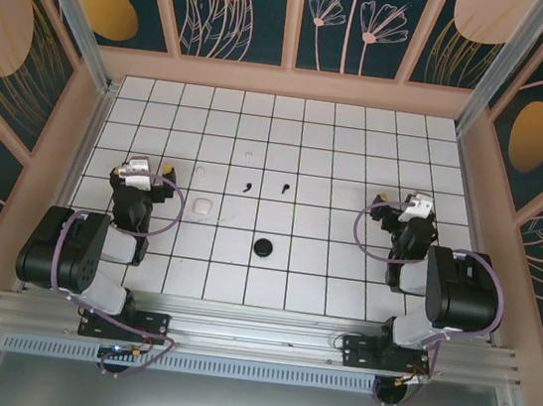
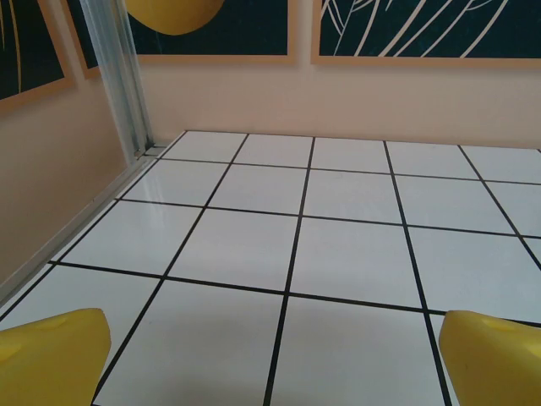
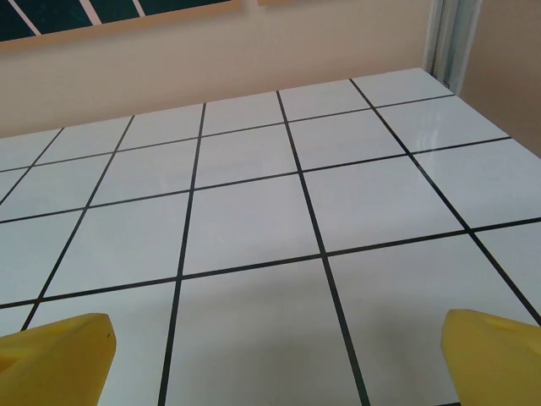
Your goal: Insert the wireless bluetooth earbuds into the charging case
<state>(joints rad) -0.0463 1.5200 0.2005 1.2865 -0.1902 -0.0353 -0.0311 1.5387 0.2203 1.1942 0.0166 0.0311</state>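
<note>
Both claws gape wide, empty: left gripper [image 2: 270, 365] and right gripper [image 3: 270, 368] hang over bare tile [image 2: 355, 254] at the sides. Left bud [image 1: 248, 186] and right bud [image 1: 285, 186] lie mid-table, near each other, not touching. Black puck [image 1: 263, 248], likely the case, sits nearer the bases, with a white item [image 1: 203, 205] to its left. Risks: the tiny buds skid from closing pads, a stem gets pinched askew and jams at the socket, or the unbraced puck slides.
</note>
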